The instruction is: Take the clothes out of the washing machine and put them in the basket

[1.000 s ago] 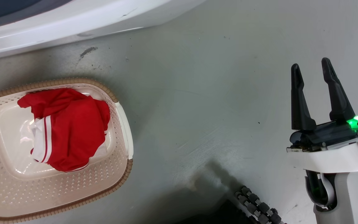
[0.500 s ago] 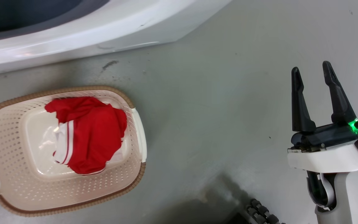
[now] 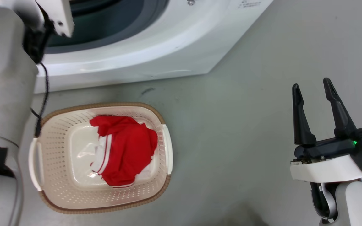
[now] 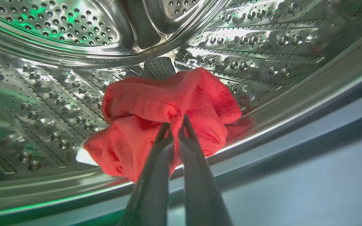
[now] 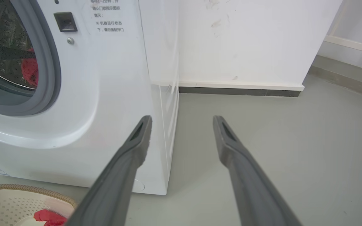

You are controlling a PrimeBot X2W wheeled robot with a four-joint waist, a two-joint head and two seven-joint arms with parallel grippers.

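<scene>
Deep inside the drum (image 4: 262, 40), left fingers (image 4: 156, 175) pinch red clothes (image 4: 168, 103) — right fingers (image 3: 299, 125) spread.

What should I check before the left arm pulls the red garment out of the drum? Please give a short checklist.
1. Grip: the left gripper is shut on the red garment: ok.
2. Snags: fabric free of the drum: cannot tell.
3. Target: the basket stands on the floor before the washing machine: ok.
4. Room: bare bottom beside the striped garment: ok.
5. Path: the right gripper is open, empty and away from the basket: ok.
6. Other clothes hidden in the drum: cannot tell.
</scene>
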